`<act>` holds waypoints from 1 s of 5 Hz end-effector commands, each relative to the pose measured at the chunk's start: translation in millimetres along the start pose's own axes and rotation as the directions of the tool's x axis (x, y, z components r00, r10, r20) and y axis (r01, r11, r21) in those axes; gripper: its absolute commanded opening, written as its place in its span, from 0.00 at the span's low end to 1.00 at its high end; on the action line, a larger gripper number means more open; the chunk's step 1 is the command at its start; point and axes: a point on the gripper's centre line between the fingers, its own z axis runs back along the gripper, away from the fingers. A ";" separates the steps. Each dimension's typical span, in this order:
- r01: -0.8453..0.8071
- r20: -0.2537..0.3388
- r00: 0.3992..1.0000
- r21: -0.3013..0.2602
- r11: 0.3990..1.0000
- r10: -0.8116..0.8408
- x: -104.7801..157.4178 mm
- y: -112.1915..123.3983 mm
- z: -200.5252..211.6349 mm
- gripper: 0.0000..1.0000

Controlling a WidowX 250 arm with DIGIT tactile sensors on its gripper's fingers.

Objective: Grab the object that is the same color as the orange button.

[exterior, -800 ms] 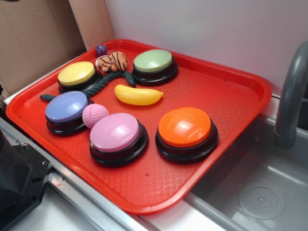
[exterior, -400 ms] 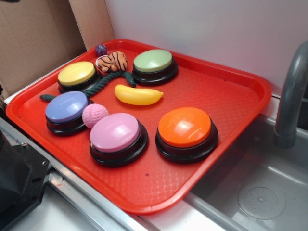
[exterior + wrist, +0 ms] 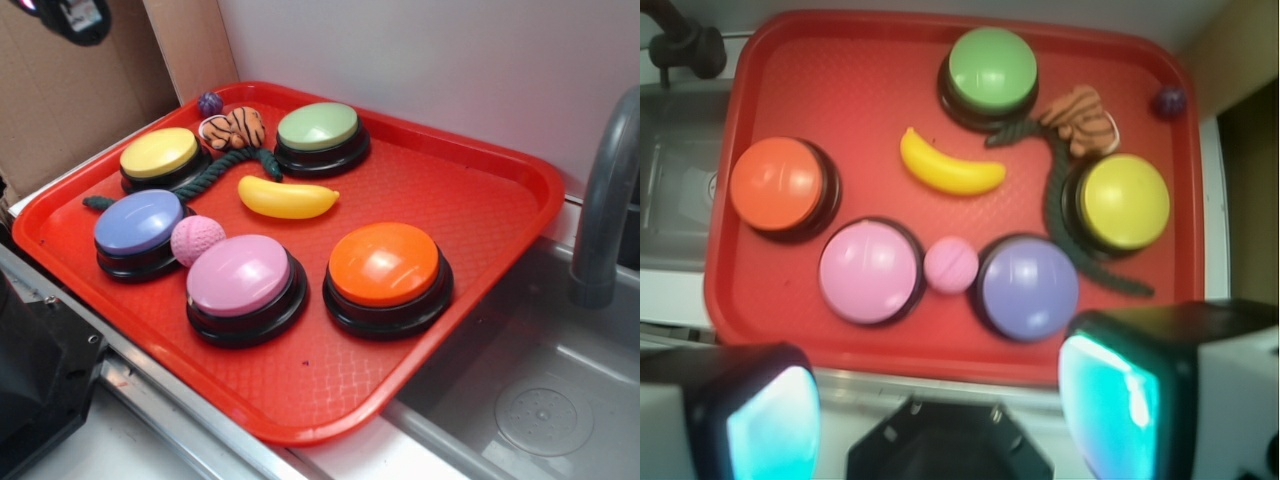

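Gripper (image 3: 940,410): fingers (image 3: 755,415) stand wide apart at the lower corners of the wrist view, nothing between them; in the exterior view only a dark part shows at the upper left, high above the tray.
Tray (image 3: 480,190): red, filling most of the frame.
Yellow button (image 3: 159,152): upper left of the tray.
Purple button (image 3: 138,222): left, just below the yellow one.
Rope (image 3: 205,176): dark green, runs between those two buttons.
Pink ball (image 3: 197,239): touching the purple button and the pink button (image 3: 240,275).
Tiger toy (image 3: 233,128): orange, white and striped, upper left, between the yellow button and the green button (image 3: 318,126), untouched.
Banana (image 3: 287,197): centre, lying flat.
Orange button (image 3: 384,263): lower centre-right, well apart from the tiger toy.
Sink (image 3: 540,400): lower right.
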 end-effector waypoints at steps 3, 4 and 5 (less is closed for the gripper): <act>0.079 0.055 0.995 0.025 0.997 -0.081 74.4 96.8 -97.2 1.00; 0.075 0.054 0.996 0.036 0.997 -0.076 88.0 114.9 -116.0 1.00; 0.076 0.070 0.994 0.037 0.996 -0.079 98.5 122.6 -131.6 1.00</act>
